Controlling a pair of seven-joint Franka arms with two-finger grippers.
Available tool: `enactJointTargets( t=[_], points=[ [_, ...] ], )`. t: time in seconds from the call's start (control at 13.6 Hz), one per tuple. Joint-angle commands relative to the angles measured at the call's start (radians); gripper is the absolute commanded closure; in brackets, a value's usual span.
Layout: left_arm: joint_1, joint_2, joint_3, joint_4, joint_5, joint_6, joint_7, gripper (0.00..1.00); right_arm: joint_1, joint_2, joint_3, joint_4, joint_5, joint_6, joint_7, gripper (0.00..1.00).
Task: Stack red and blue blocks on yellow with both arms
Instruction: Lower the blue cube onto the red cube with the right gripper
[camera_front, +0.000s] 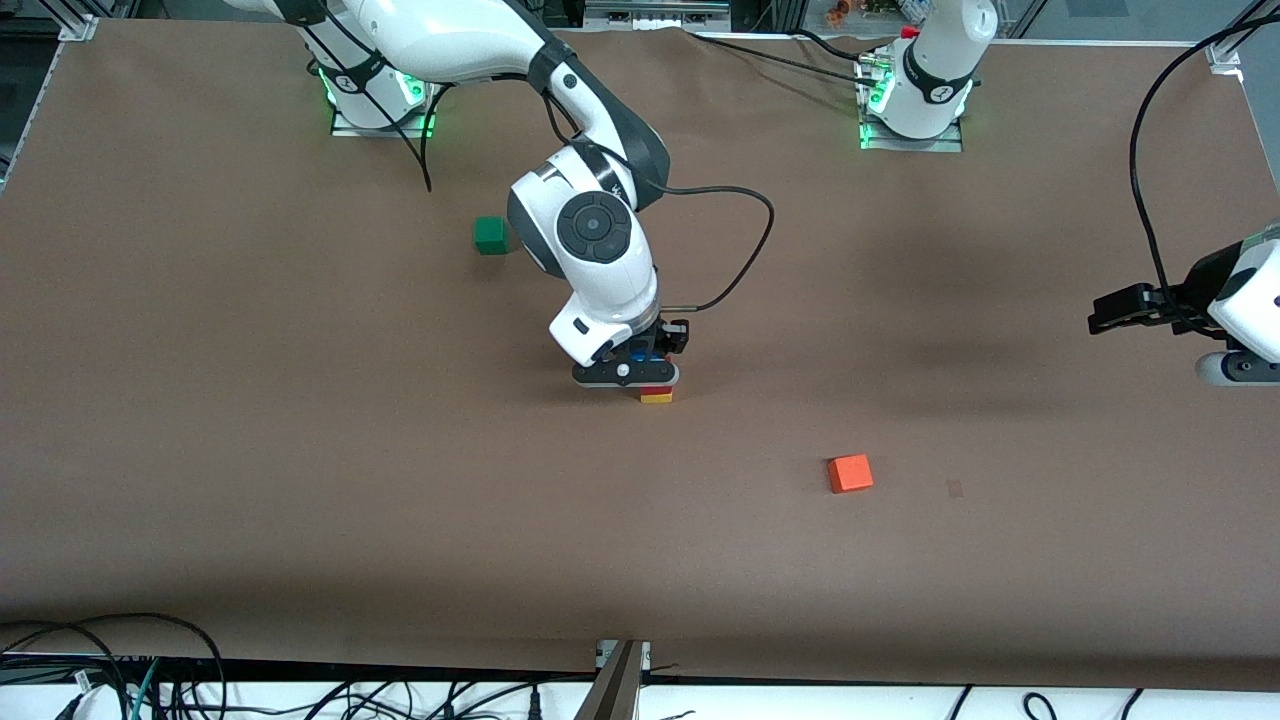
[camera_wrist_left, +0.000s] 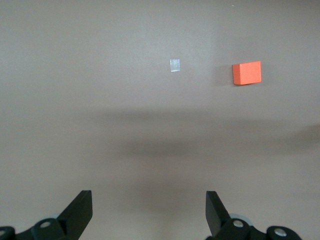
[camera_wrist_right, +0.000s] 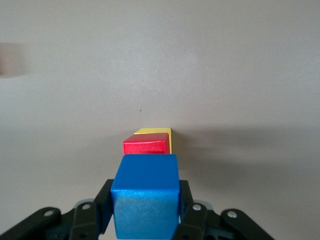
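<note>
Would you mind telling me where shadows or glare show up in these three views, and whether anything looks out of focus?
Front view: green glow at both arm bases, a soft shadow on the table near the red block. Left wrist view: broad blurred shadow bands, a pale shiny patch beside the orange block. Right wrist view: the blue block in the right hand looks soft; the yellow block casts a shadow.

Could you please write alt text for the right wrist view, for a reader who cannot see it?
The right gripper holds a bright blue matte cube between its black fingers, just over a deep red cube that sits on a bright yellow cube. The stack stands on a plain brown table.
</note>
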Motion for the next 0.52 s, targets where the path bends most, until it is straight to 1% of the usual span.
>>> enactJointTargets(
  t=[0.0,0.22,0.44],
  points=[
    [0.009,-0.013,-0.003,-0.014,-0.017,0.009,0.023,0.00,0.008,0.027,0.001,0.035,-0.012,0.003,0.026,0.76],
    [0.013,-0.013,-0.003,-0.015,-0.017,0.009,0.023,0.00,0.018,0.041,-0.001,0.035,-0.013,0.032,0.043,0.76],
    [0.013,-0.013,-0.003,-0.015,-0.017,0.009,0.023,0.00,0.018,0.046,-0.001,0.035,-0.013,0.032,0.043,0.76]
  ],
)
